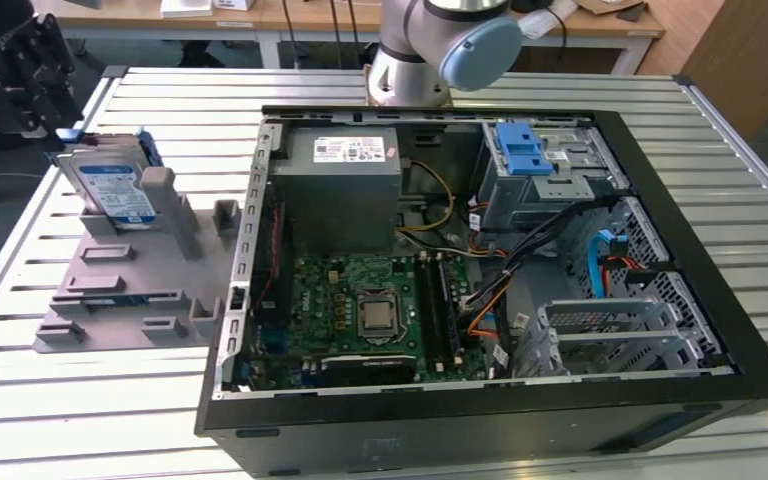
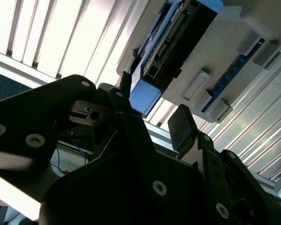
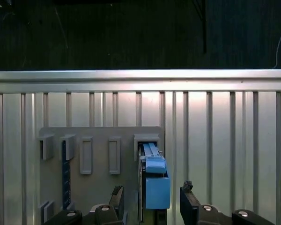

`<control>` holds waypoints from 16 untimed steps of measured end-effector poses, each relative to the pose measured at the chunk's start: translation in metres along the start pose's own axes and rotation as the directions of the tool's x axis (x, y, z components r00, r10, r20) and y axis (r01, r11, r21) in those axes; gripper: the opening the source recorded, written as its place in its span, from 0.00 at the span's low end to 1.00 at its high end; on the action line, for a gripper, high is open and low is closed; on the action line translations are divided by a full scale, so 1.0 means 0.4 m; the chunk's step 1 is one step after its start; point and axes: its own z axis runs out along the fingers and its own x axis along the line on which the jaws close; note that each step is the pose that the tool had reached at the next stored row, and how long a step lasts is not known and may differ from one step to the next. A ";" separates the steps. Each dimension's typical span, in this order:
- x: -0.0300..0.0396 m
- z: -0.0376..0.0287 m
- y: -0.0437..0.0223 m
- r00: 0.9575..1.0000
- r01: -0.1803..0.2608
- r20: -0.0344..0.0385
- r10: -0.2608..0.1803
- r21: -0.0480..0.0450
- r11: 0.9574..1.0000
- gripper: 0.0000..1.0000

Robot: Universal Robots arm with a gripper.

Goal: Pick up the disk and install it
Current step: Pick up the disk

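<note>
The disk (image 1: 108, 187) stands on edge in a grey holder (image 1: 131, 275) at the exterior view's left, its white-and-blue label facing out. My gripper (image 1: 53, 112) hangs just beyond it, near the table's edge. In the first wrist view the disk (image 3: 153, 180) with its blue rail sits in a slot of the holder (image 3: 100, 187), and my gripper (image 3: 152, 199) is open with one black finger on each side of it, apart from it. The second wrist view shows the gripper (image 2: 150, 110) open, with the disk's near end right at the fingertips.
An open black computer case (image 1: 704, 390) lies at the middle and right of the slatted aluminium table (image 1: 91, 420). Inside are a grey metal box with a sticker (image 1: 344, 160), a cage with blue tabs (image 1: 534, 158), a green motherboard (image 1: 371, 305) and loose cables (image 1: 544, 250).
</note>
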 end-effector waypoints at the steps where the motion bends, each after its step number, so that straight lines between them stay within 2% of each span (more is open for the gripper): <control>1: -0.002 0.003 0.001 1.000 0.001 0.000 -0.001 0.000 1.000 0.59; 3: -0.002 0.011 0.001 1.000 0.002 -0.001 -0.002 0.000 1.000 0.59; 7: -0.002 0.028 0.001 1.000 0.003 -0.010 -0.003 0.000 1.000 0.59; 11: -0.002 0.042 0.002 1.000 0.003 -0.010 -0.003 0.001 1.000 0.59; 12: -0.002 0.045 0.003 1.000 0.003 -0.011 -0.003 0.001 1.000 0.57; 13: -0.002 0.048 0.003 1.000 0.003 -0.011 -0.003 0.001 1.000 0.51; 16: -0.002 0.056 0.005 1.000 0.003 -0.011 -0.003 0.001 1.000 0.51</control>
